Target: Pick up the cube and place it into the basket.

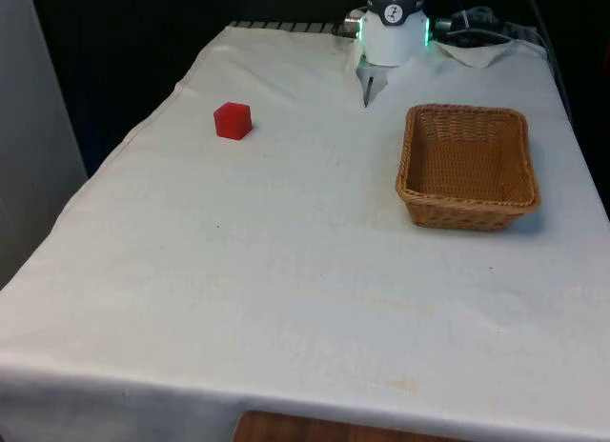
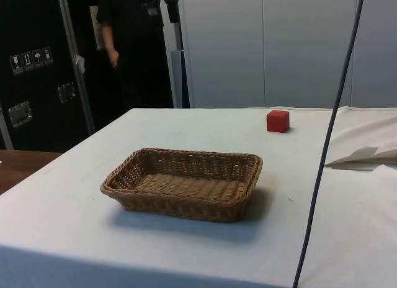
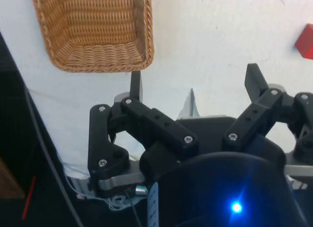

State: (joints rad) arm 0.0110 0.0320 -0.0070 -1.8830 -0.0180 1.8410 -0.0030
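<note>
White cloth [image 1: 286, 271], cube [image 3: 305, 42] edge-cropped

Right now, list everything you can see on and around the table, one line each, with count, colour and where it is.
cube: one, red, on the cloth toward the front view's left, apart from the basket, nothing touching it.
basket: one, tan wicker, rectangular, empty, on the cloth toward the front view's right.
tablecloth: one, white, covering the table.
cable: one, dark, hanging down across the side view near the table.
cabinets: dark, behind the table in the side view.
person: one, in dark clothes, standing beyond the table in the side view.
tool: one, black, two fingers spread open, holding nothing, above the cloth at the robot's end, between basket and cube.
</note>
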